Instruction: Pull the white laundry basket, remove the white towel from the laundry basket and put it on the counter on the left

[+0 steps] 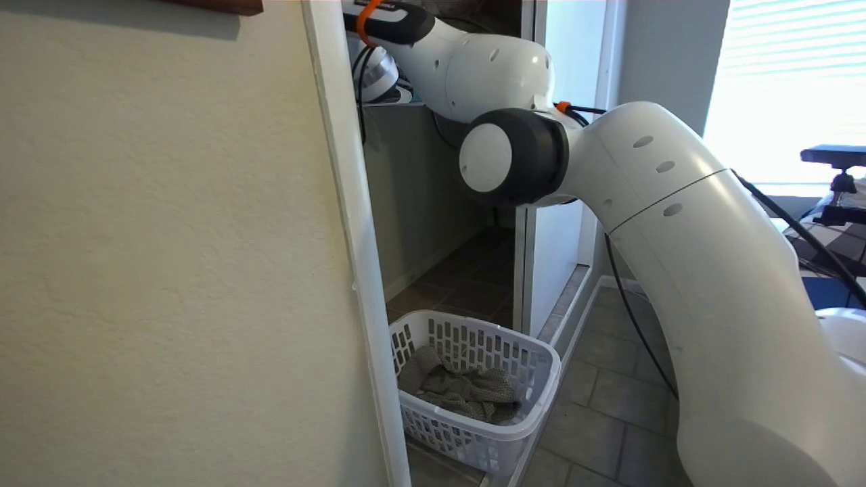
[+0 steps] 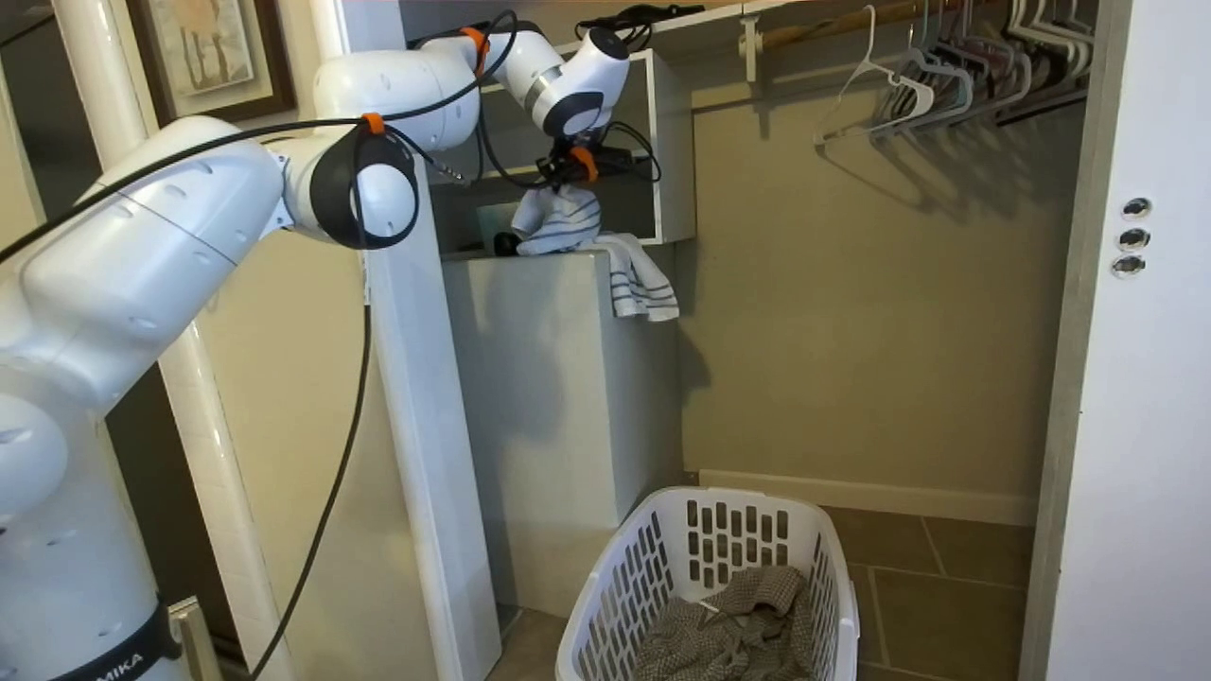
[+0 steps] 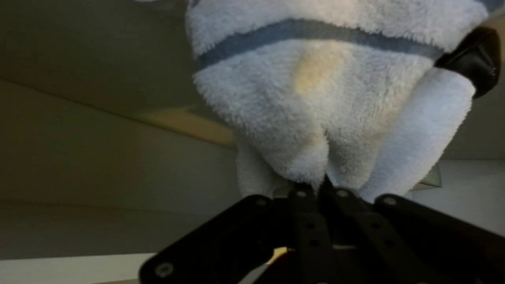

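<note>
Had gripper [image 3: 320, 185] clamped nearly closed on bunched tip of wht towel [image 3: 276, 98] w/ gray stripes. Saw towel heaped atop counter [image 2: 525, 369], w/ one end hanging over edge, in an exterior view. Spotted wht laundry basket [image 2: 674, 528] below on flr [image 2: 946, 615] w/ gray-brn cloth [image 2: 728, 634] inside, in both exterior views. Noted dk object [image 3: 471, 59], ID unclear, partly behind towel in wrist view.

In an exterior view, the bottom edge is cutting the basket [image 2: 845, 605]. In the wrist view, the top edge is cutting the towel [image 3: 307, 90], which is partly hiding an unclear dark object [image 3: 475, 63]; the end effector [image 3: 320, 189] is appearing blurred.
</note>
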